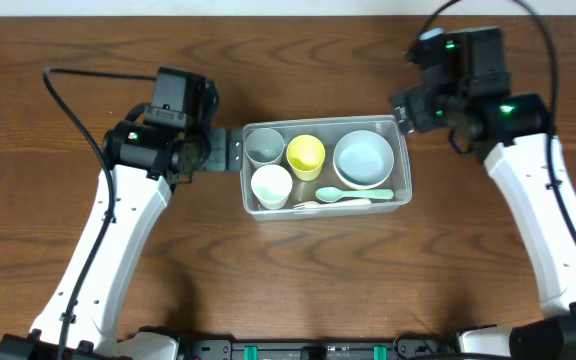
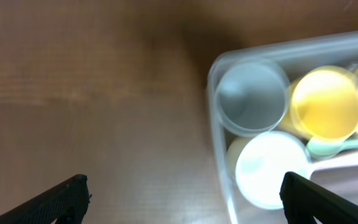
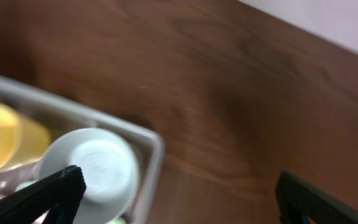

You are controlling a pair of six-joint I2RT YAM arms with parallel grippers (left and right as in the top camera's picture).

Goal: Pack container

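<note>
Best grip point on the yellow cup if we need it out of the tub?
Probably its rim, from straight above: the yellow cup stands upright, mouth up, in the container, hemmed by the grey cup and pale bowl. One jaw inside the mouth, one outside.

Dark brown wood-grain table (image 1: 298, 290) w/ one clear rectangular plastic container (image 1: 318, 122) resting directly on it, approx. mid-table, toward far edge.

The container (image 1: 325, 124) sits central on the worktop (image 1: 298, 280). Inside, three cups (image 1: 271, 186) cluster left, a bowl (image 1: 363, 159) right, and seemingly a spoon and a fork along the near wall.
</note>
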